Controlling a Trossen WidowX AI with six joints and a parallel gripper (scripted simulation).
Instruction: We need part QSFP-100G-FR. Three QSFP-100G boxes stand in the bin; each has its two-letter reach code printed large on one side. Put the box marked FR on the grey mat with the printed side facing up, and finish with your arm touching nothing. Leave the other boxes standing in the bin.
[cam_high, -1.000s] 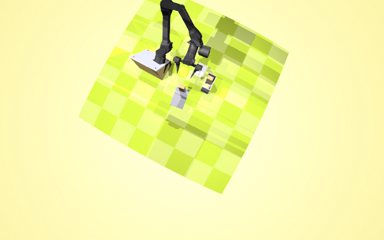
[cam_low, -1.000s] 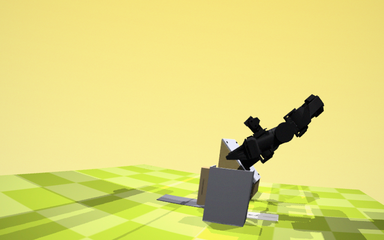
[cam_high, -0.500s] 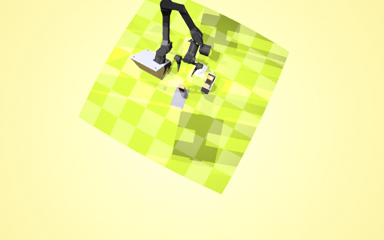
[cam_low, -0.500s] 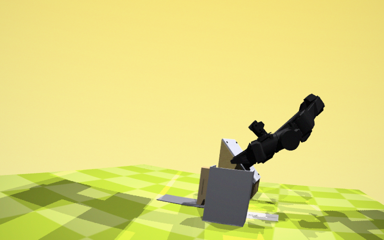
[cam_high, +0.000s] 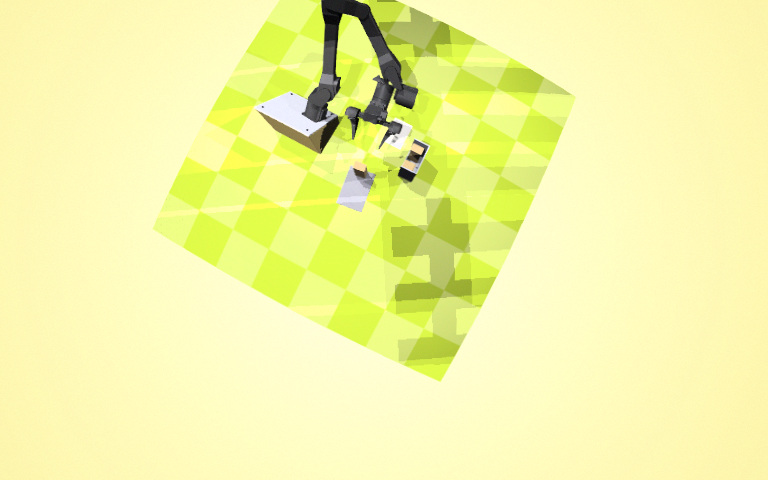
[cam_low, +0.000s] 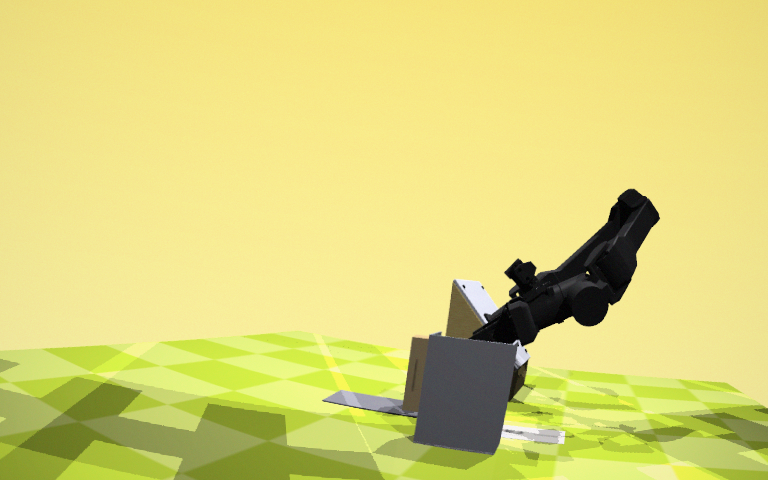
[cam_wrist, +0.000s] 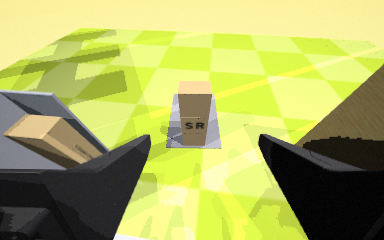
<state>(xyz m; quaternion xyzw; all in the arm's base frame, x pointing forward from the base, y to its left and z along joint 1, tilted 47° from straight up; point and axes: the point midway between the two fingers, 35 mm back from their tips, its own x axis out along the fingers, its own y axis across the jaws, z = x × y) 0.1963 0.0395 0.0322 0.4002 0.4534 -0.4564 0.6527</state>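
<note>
the gripper has its fingers apart, holding nothing; a box marked sr stands on the grey mat.

a white sheet lies flat on the yellow-green checkered surface.

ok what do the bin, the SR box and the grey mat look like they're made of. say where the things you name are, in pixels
Bin (cam_high: 405, 174) (cam_low: 465, 393) (cam_wrist: 30, 100): probably matte painted metal or plastic; thin, even grey walls.
SR box (cam_high: 360, 168) (cam_low: 415, 373) (cam_wrist: 195, 107): likely plain cardboard; tan, dark print.
Grey mat (cam_high: 355, 192) (cam_low: 362, 400) (cam_wrist: 214, 127): thin flat sheet, material unclear.
</note>
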